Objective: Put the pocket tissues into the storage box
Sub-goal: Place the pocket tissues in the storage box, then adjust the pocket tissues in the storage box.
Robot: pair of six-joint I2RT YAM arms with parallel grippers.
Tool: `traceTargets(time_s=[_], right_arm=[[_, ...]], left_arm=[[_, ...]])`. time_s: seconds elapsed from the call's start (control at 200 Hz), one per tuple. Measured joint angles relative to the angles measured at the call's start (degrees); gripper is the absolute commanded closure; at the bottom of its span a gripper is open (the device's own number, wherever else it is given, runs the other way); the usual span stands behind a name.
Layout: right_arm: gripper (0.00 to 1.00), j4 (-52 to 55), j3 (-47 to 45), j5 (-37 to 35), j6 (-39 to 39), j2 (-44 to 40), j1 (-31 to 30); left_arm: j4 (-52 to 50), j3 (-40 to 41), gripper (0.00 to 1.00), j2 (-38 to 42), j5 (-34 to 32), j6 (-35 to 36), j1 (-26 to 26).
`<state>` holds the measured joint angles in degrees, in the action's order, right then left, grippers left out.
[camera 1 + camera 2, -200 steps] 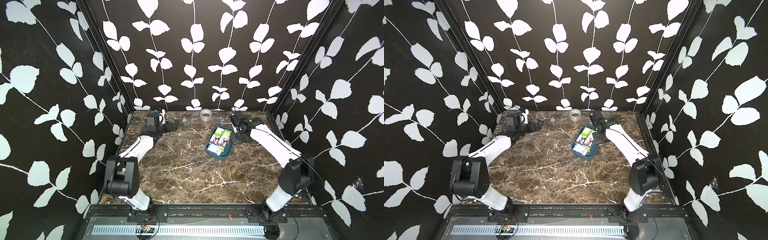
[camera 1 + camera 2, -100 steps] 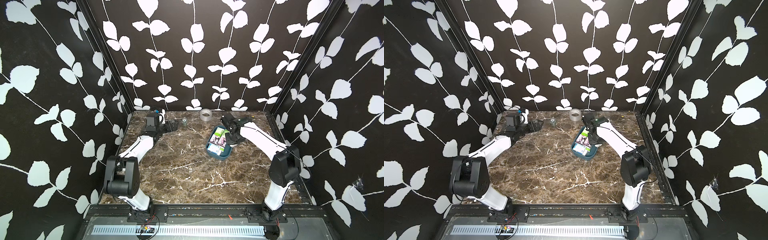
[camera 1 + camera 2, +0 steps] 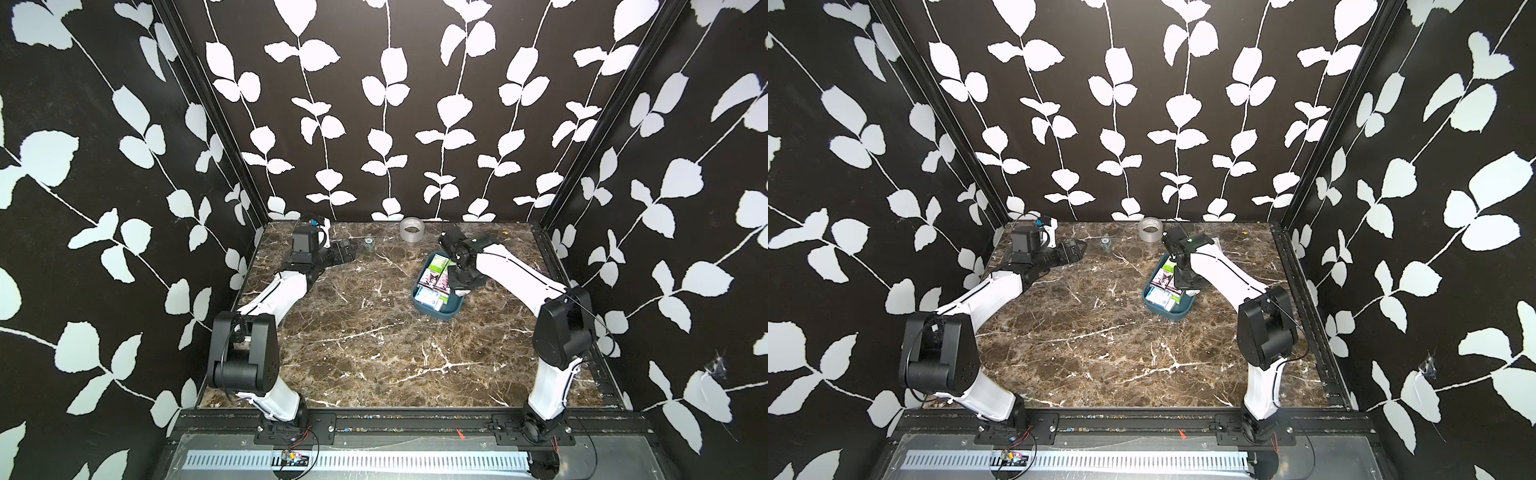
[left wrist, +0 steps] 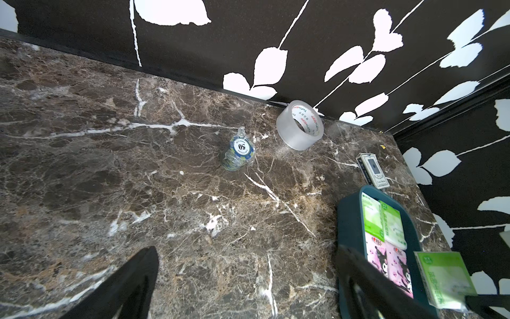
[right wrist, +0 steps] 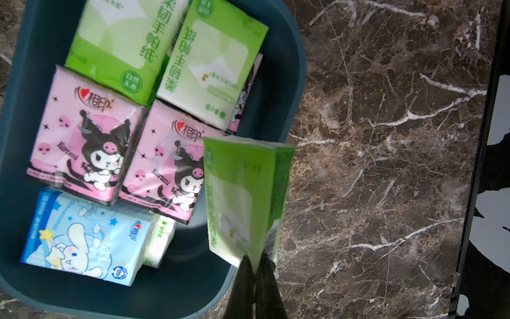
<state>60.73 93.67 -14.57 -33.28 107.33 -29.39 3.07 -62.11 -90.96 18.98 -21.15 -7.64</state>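
The storage box (image 3: 443, 318), a dark teal tray, sits right of centre on the marble table and shows in both top views (image 3: 1168, 316). Several pocket tissues lie flat in it: lime-green packs (image 5: 118, 47), pink cartoon packs (image 5: 82, 132) and a blue one (image 5: 82, 237). My right gripper (image 5: 255, 262) is shut on the edge of another lime-green pack (image 5: 242, 198), which hangs over the box's rim (image 5: 294, 69) on the right arm's side. My left gripper (image 4: 248, 279) rests open and empty at the back left (image 3: 345, 251), far from the box.
A clear tape roll (image 4: 299, 128) stands by the back wall. A wrapped stack of poker chips (image 4: 238, 153) sits left of it. A small card box (image 4: 372, 169) lies behind the storage box. Black leaf-patterned walls enclose three sides.
My right arm has swung left from beside the box's far end to over its rim, carrying the green pack. The left arm has not moved.
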Motion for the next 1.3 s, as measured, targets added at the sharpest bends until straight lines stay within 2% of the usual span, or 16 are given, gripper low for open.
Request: traceTargets(time_s=[0.01, 0.07, 0.11, 0.25, 0.33, 0.81, 0.87, 0.96, 1.3], right_arm=[[0.99, 0.0, 0.0, 0.1, 0.0, 0.0, 0.0], [0.81, -0.1, 0.0, 0.3, -0.4, 0.0, 0.0], [0.74, -0.2, 0.0, 0.6, -0.9, 0.0, 0.0], [0.65, -0.5, -0.2, 1.8, -1.3, 0.0, 0.0], [0.64, -0.9, -0.4, 2.2, -1.3, 0.0, 0.0], [0.62, -4.9, -0.9, 2.4, 1.8, -3.7, -0.1], [0.67, -5.8, -1.7, 2.4, 2.1, -3.9, 0.0], [0.80, -7.5, -3.8, 3.3, 2.1, -3.7, 0.3], [0.83, -14.3, -6.9, 6.3, 3.0, -1.2, 4.4]], left_arm=[[0.0, 0.0, 0.01, 0.0, 0.0, 0.0, 0.0], [0.0, 0.0, 0.01, 0.0, 0.0, 0.1, 0.0], [0.0, 0.0, 0.01, 0.0, 0.0, 0.2, 0.0], [-0.1, 0.0, 0.01, 0.0, -0.2, 0.4, 0.0], [-0.1, 0.0, 0.01, 0.0, -0.2, 0.4, 0.0], [-0.2, 0.0, 0.01, 0.0, -0.2, 0.4, 0.0], [-0.2, 0.0, 0.01, 0.0, -0.2, 0.4, 0.0], [-0.2, 0.0, 0.01, 0.0, -0.2, 0.4, 0.0], [-1.0, 0.2, 0.01, 0.8, -0.9, 0.9, 0.0]])
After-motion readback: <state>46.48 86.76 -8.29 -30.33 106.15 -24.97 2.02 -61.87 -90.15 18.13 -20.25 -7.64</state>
